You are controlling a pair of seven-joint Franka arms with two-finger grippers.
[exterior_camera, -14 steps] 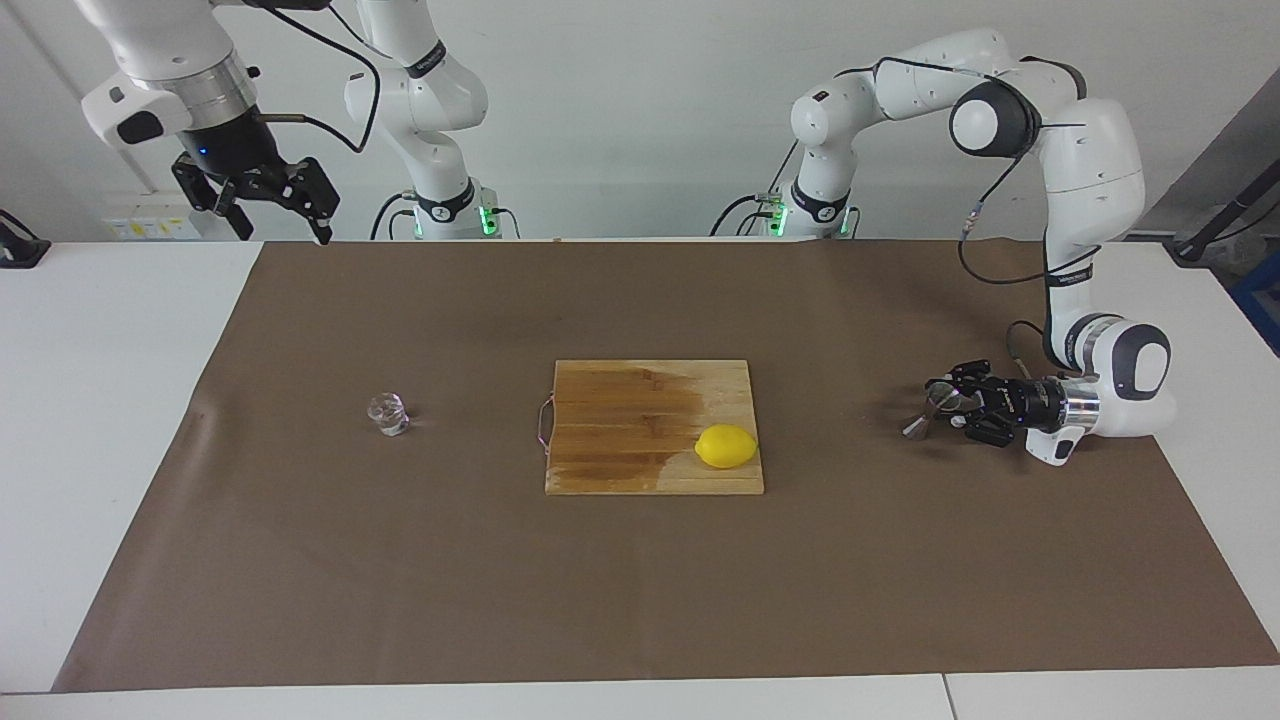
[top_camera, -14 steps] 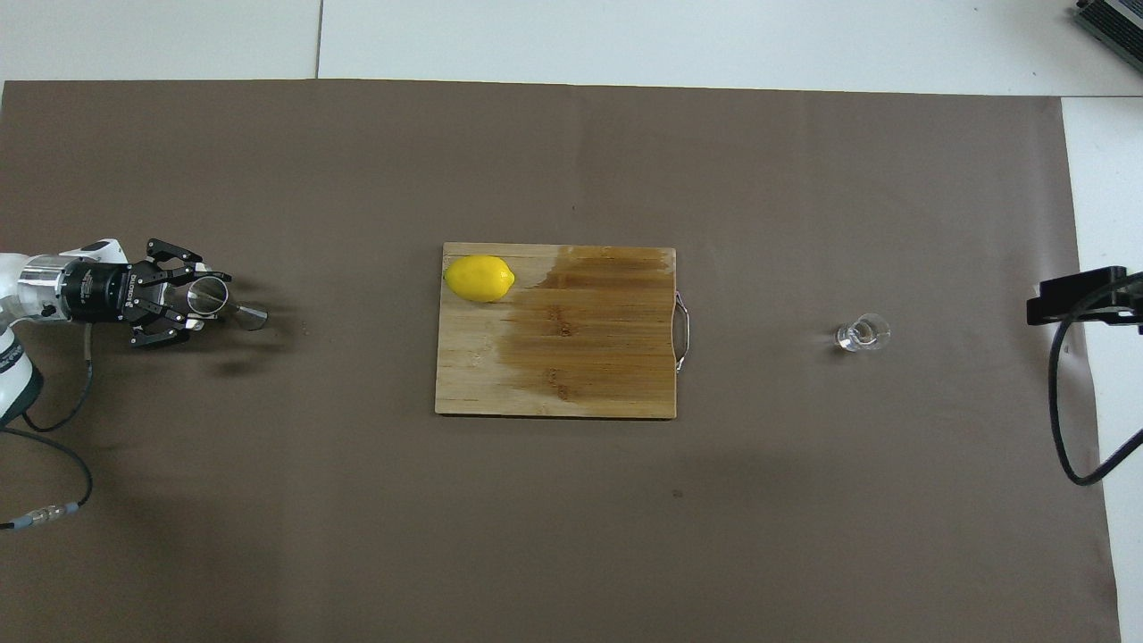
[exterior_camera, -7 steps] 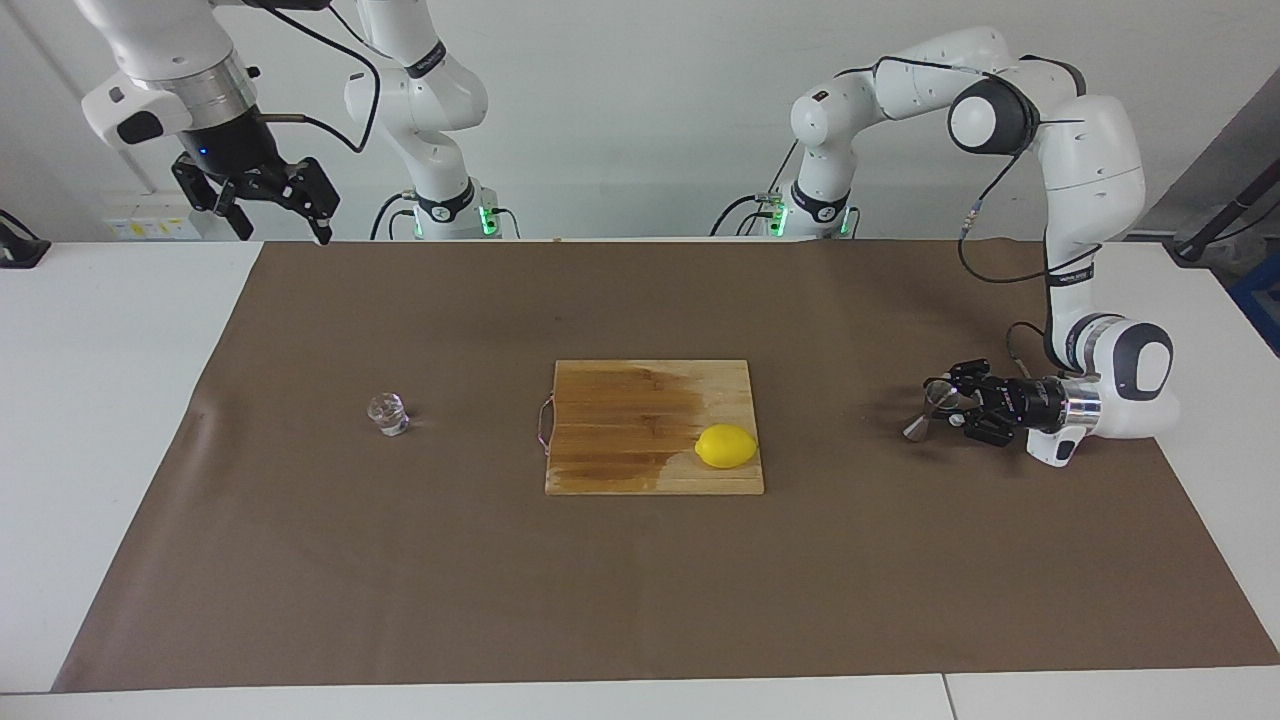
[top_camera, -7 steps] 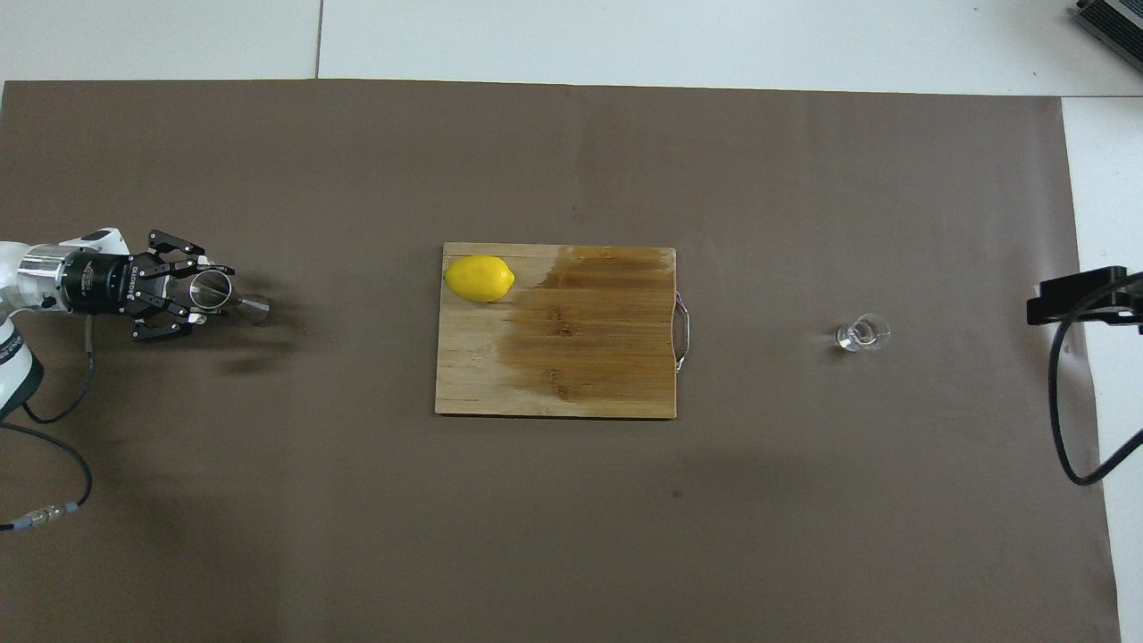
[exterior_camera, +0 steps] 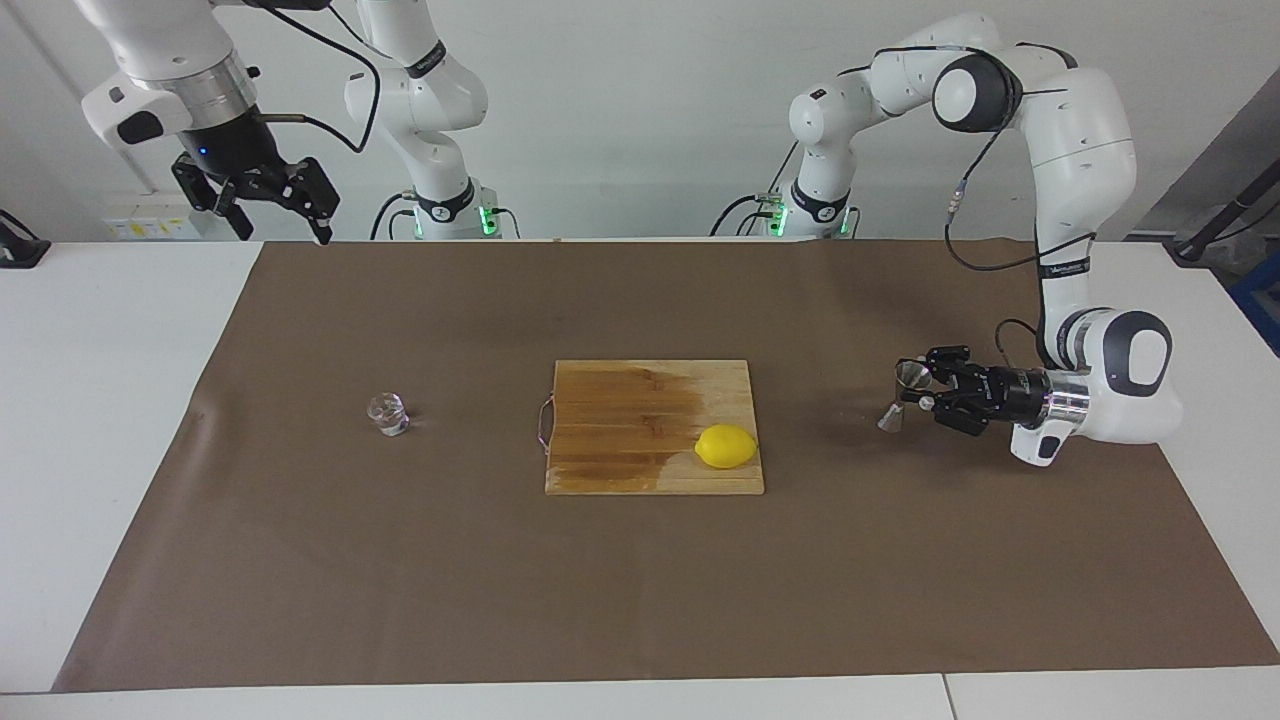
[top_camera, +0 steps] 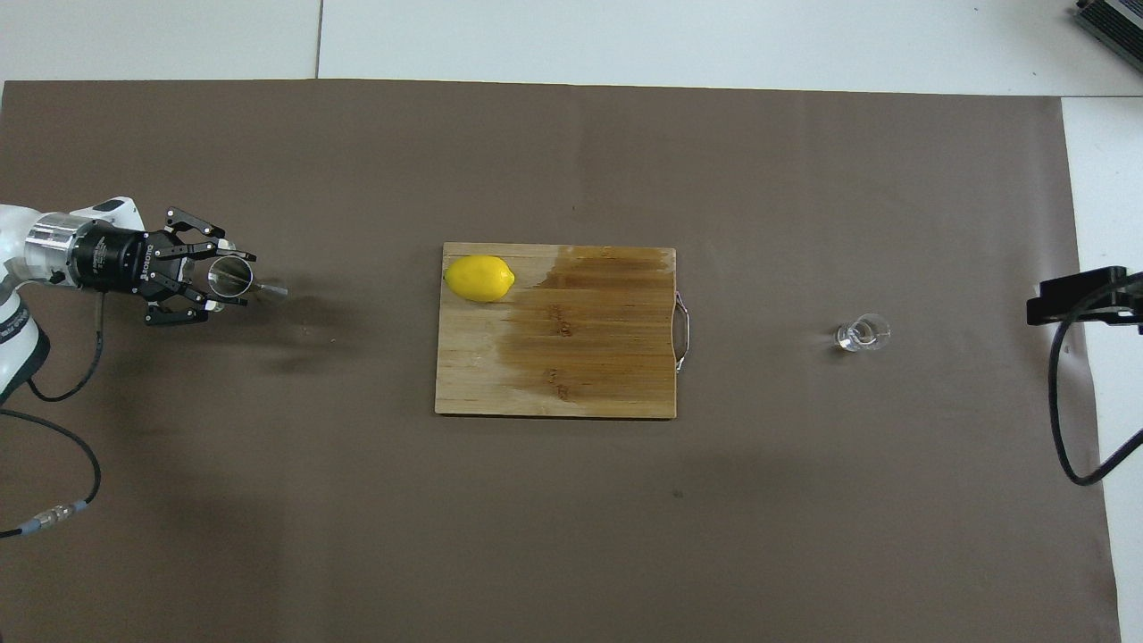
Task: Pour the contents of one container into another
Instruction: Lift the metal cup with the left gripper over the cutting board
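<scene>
The shiny metal jigger (exterior_camera: 903, 394) (top_camera: 241, 281) is held tilted in my left gripper (exterior_camera: 925, 390) (top_camera: 214, 281), a little above the brown mat at the left arm's end of the table. The gripper lies sideways and is shut on the jigger. The small clear glass cup (exterior_camera: 388, 414) (top_camera: 862, 333) stands alone on the mat toward the right arm's end. My right gripper (exterior_camera: 270, 205) hangs open and empty high over the right arm's end of the table; the right arm waits there.
A wooden cutting board (exterior_camera: 640, 400) (top_camera: 589, 357) lies mid-table between cup and jigger, with a wet dark patch and a yellow lemon (exterior_camera: 726, 446) (top_camera: 479, 278) on its corner toward the left arm. A brown mat (exterior_camera: 640, 580) covers the table.
My left gripper has lifted the jigger slightly and carried it toward the cutting board. The right arm and the glass cup have not moved.
</scene>
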